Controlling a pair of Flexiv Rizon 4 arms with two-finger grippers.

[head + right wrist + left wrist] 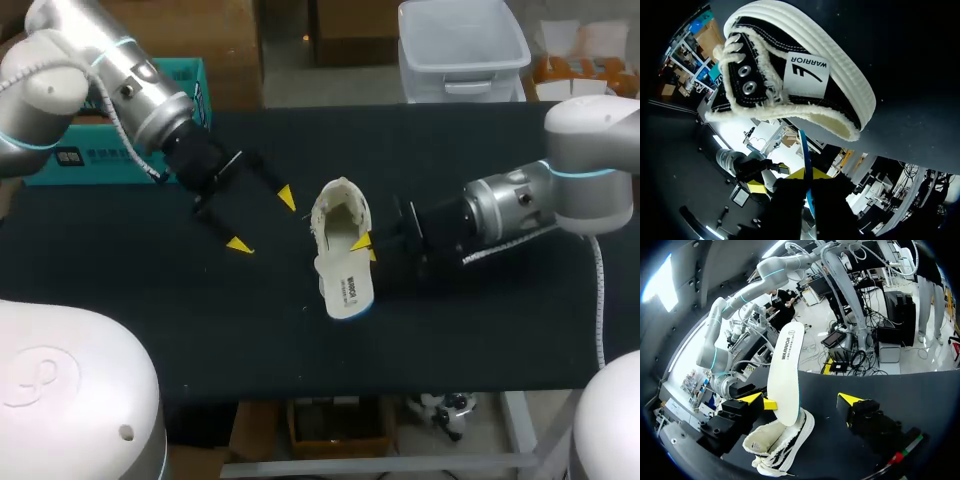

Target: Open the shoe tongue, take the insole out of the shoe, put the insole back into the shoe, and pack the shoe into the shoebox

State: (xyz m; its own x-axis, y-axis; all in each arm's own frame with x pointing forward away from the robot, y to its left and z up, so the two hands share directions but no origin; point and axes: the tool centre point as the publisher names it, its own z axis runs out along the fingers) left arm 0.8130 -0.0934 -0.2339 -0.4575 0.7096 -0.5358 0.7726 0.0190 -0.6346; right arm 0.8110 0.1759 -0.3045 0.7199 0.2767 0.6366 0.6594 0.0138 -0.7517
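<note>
Clamped tight on the insole with the right gripper, long axis slanting up over the shoe mid-table, lower end just above the opening. Hung the left gripper wide open, empty, just beside it.

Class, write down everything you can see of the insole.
The insole is a thin, flat, white sheet with rounded ends, dark print on one face and a blue edge. It stands steeply tilted, its lower end at the opening of the shoe, the rest rising free. The right gripper is shut on it, pinching both faces.
</note>
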